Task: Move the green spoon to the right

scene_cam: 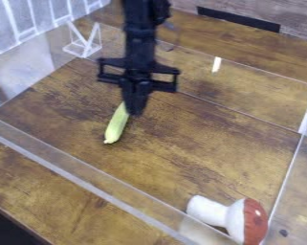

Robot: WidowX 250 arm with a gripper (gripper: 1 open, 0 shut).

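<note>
The green spoon [116, 125] is a slim yellow-green strip slanting from upper right to lower left on the wooden table inside the clear-walled box. My gripper [137, 105] points straight down with its fingers together. The fingertips sit right at the spoon's upper end. The spoon's lower end looks down at the wood. I cannot tell whether the fingers pinch that upper end or only stand beside it. The silver bowl end does not show.
A toy mushroom [229, 216] with a white stem and red cap lies at the front right corner. Clear plastic walls [79, 182] ring the wooden table [220, 144]. A white wire rack [81, 40] stands at the back left.
</note>
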